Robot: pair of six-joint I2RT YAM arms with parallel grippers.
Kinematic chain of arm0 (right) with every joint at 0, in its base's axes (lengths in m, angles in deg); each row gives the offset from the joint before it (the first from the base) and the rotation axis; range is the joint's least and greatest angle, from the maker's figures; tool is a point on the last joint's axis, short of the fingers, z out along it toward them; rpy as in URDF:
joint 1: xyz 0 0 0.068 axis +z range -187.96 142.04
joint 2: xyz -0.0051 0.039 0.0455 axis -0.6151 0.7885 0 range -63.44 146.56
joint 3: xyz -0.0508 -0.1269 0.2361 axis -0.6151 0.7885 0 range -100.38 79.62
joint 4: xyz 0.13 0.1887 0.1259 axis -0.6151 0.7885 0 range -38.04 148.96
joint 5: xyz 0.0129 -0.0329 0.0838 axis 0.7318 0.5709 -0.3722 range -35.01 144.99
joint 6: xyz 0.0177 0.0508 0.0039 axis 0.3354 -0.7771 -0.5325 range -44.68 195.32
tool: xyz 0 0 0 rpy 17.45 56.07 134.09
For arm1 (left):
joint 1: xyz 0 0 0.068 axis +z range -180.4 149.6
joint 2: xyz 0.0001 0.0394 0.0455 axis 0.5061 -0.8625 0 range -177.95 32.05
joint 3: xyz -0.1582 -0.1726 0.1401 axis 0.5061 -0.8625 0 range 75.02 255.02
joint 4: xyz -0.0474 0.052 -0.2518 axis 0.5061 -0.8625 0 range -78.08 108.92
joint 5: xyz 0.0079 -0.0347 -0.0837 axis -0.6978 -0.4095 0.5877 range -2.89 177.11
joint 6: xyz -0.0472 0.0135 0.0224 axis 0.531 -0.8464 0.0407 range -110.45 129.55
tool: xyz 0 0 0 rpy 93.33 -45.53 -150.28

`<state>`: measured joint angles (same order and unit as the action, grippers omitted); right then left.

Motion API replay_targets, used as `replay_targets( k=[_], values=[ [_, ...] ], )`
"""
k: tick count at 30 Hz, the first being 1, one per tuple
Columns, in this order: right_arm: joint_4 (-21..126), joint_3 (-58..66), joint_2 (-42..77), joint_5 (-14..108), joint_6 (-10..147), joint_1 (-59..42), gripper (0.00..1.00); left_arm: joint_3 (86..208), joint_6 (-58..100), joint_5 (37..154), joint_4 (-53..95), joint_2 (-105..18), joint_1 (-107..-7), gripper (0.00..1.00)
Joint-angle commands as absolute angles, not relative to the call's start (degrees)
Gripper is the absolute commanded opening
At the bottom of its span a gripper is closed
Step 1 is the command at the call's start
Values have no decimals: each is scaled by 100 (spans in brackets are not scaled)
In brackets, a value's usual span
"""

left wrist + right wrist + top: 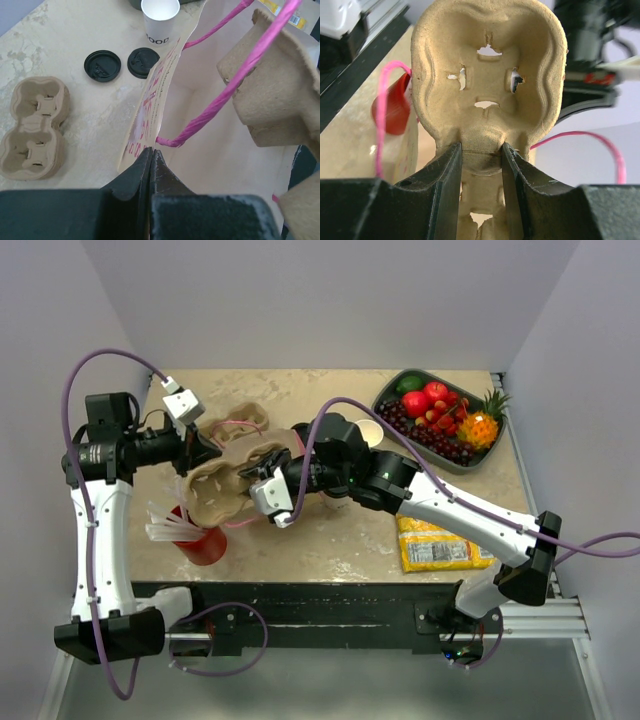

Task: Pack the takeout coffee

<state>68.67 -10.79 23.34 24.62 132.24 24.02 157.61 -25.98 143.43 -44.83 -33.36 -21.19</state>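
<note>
The takeout coffee is out of view; only a lidless white paper cup stands at the back, with two loose black lids beside it. My left gripper is shut on the rim of a paper bag with pink handles, holding it open. My right gripper is shut on the middle bridge of a brown pulp cup carrier and holds it over the bag's mouth. In the top view, this carrier hangs between the two grippers.
A second pulp carrier lies on the table left of the bag. A red cup with white straws stands near the front left edge. A fruit tray sits at the back right, and a yellow packet lies at the front right.
</note>
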Motion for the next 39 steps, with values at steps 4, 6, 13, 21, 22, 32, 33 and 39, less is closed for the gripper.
replay_targets(
  k=[4, 6, 13, 21, 22, 32, 33, 39],
  values=[
    [7850, -1222, 2296, 2826, 13657, 2471, 0, 15509, -2139, 14547, -3873, -2816, -2153, 0],
    [7964, -1257, 2348, 2976, 13658, 2514, 0, 15474, -2235, 14609, -4083, -2807, -2153, 0],
    [8193, -1424, 2471, 3600, 13719, 2726, 0, 15097, -2500, 14715, -4428, -2667, -2153, 0],
    [8869, -1995, 2840, 4189, 13658, 3050, 0, 15052, -2078, 14697, -4278, -2429, -2153, 0],
    [8957, -2074, 2928, 4320, 13649, 3077, 0, 15035, -1990, 14653, -4243, -2386, -2144, 0],
    [9740, -2594, 3140, 5322, 13087, 3394, 0, 14569, -1479, 14477, -3637, -2201, -2144, 0],
    [9749, -2585, 3087, 5384, 13025, 3402, 0, 14551, -1471, 14460, -3619, -2201, -2153, 0],
    [9802, -2383, 2885, 5490, 12726, 3394, 0, 14481, -1444, 14345, -3566, -2209, -2144, 0]
  ],
)
